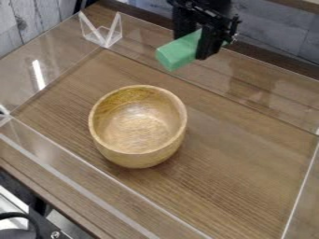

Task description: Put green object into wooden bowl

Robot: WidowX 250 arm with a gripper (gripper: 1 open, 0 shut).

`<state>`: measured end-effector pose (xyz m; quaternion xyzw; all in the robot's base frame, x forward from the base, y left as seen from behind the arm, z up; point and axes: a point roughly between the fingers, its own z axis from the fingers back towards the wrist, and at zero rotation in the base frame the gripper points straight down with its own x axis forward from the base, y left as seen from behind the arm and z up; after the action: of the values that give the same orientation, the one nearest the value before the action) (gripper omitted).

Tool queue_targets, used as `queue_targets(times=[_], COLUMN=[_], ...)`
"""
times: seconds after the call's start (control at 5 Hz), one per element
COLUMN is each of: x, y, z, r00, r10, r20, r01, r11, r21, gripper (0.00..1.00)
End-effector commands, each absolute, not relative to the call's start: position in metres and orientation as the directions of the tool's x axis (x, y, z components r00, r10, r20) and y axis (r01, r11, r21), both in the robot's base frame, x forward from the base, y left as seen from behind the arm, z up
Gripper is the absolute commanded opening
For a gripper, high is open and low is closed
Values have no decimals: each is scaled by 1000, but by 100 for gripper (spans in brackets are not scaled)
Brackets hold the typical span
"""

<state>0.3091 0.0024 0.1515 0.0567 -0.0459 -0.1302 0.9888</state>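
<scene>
The dark gripper (197,35) is closed down on the green block (178,51), pinching it at its upper, far end so that most of the block hangs out toward the near left. The block leans rather than lying flat, and it looks to be held up off the wooden tabletop (243,140), though the single view makes its height hard to judge. It is beyond the wooden bowl (137,126) and a little to its right, still outside the rim, with a strip of bare wood showing between the two. The step in hand is the carry, and what it wants is a move toward the near side and slightly left, with enough height that the block's low, free end passes over the far rim. That dangling end is the part most likely to catch, and a knock there could twist the block in the fingers or push the bowl along. The grip should stay firm until the whole block is over the middle of the opening; then lower it a little inside the walls and let go gently, so it drops flat instead of propping on the edge. The clear V-shaped piece (103,30) at the far left is best given room.
</scene>
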Motion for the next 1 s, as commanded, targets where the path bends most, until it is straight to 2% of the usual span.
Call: queue_targets(times=[0.0,0.2,0.6,0.8], x=[305,301,286,285], y=[2,3,-13,0], z=[171,170,167,169], r00=[956,955,990,990], r10=[-260,-263,-44,-33], r20=[136,137,136,136], r01=[241,244,25,14], r11=[960,960,990,990], r21=[140,139,137,139], gripper=[0,0,0,0])
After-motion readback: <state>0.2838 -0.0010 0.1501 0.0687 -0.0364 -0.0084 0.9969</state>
